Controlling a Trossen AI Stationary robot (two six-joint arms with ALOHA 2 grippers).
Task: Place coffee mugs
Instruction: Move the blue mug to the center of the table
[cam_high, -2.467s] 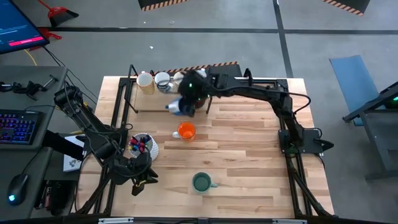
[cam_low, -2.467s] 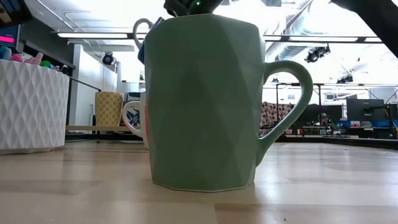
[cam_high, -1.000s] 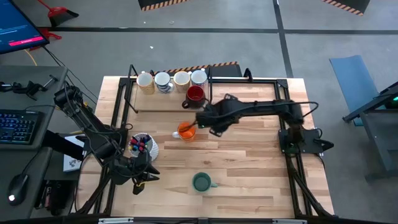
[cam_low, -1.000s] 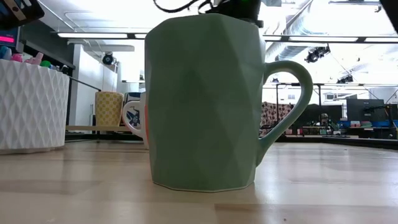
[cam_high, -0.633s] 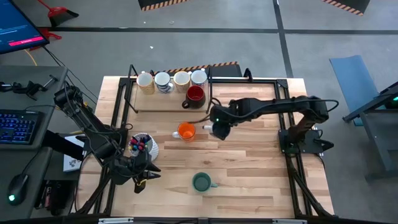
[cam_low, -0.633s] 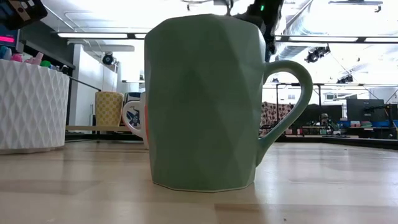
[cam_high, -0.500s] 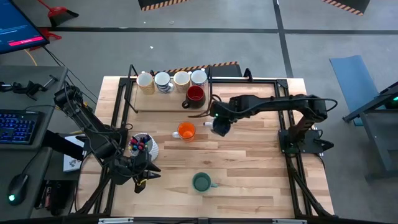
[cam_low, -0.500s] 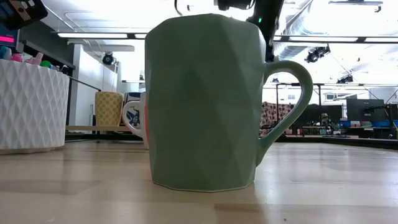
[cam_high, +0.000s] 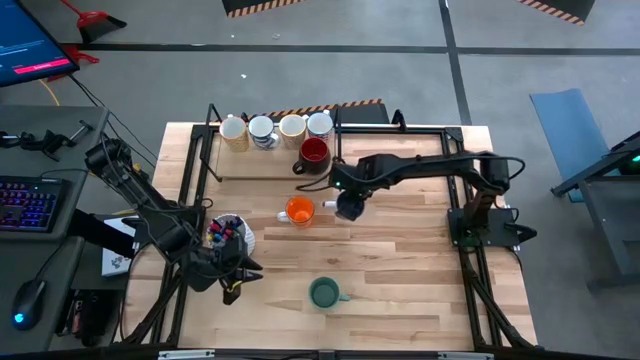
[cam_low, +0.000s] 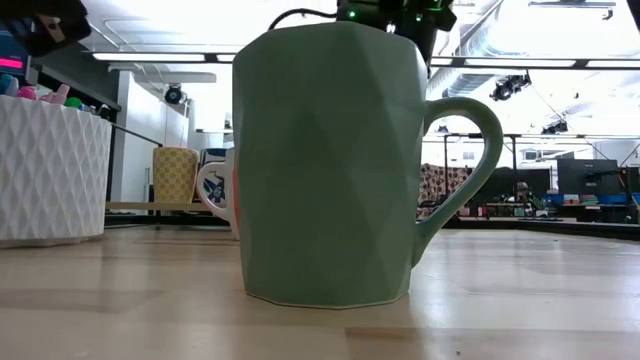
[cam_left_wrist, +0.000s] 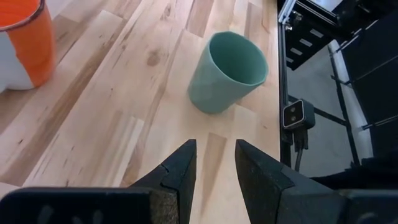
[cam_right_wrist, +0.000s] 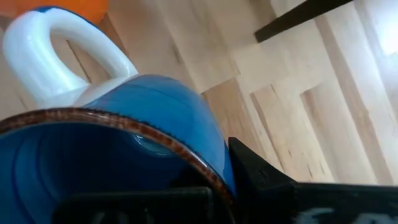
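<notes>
My right gripper hovers over the table's middle, just right of the orange mug, and is shut on the blue mug, whose white handle shows in the right wrist view. Several cream mugs stand in a row at the far edge, with the dark red mug in front of them. The green mug stands upright near the near edge. My left gripper is partly open, well above the table, left of the green mug. My right gripper holds the blue mug by its wall at the brown-edged rim, on the side away from the handle. One finger lies outside the wall, and the other seems to be inside the cup. The fingers come from above. Whether the mug's base touches the table does not show.
A white faceted pen holder with markers stands at the table's left, close to my left arm. A dark frame borders the far-left corner around the mug row. Bare wood lies right of the green mug and along the table's right side.
My right gripper, carrying the blue mug, has come down from by the far mug row to just right of the orange mug. My left gripper has shifted slightly toward the green mug.
</notes>
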